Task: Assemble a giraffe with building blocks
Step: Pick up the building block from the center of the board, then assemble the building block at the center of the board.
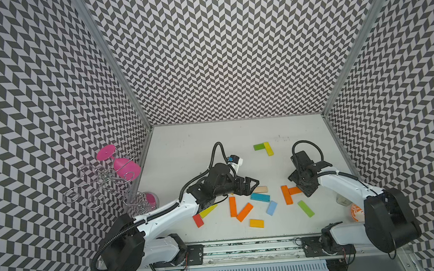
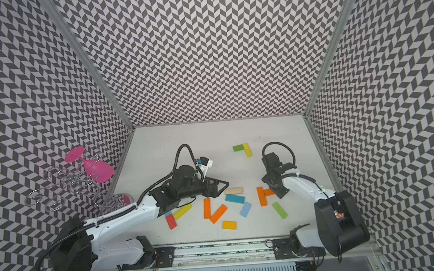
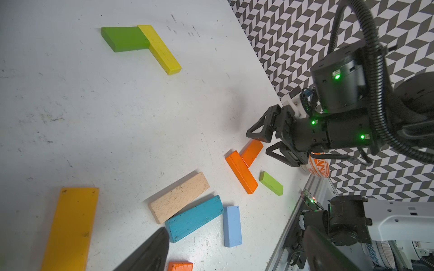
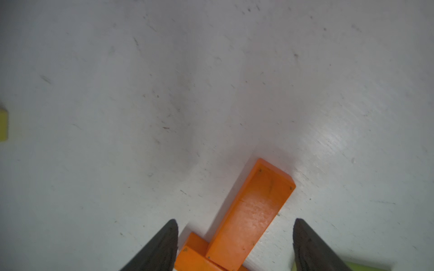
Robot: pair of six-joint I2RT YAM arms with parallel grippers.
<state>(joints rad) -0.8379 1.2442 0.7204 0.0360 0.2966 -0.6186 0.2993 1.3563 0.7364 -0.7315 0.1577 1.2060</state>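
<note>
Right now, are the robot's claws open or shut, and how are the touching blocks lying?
Left gripper: open, empty.
Right gripper: open, astride the short orange wooden block, not gripping it.
Long orange wooden block: lying down, touching the short one, T-shaped.
Green wooden block: lying down, touching the yellow wooden block, L-shaped.

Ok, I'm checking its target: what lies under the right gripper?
A short orange block lies flat between the open right gripper's fingers, one end meeting a longer orange block. In both top views the gripper hides its other end.
</note>
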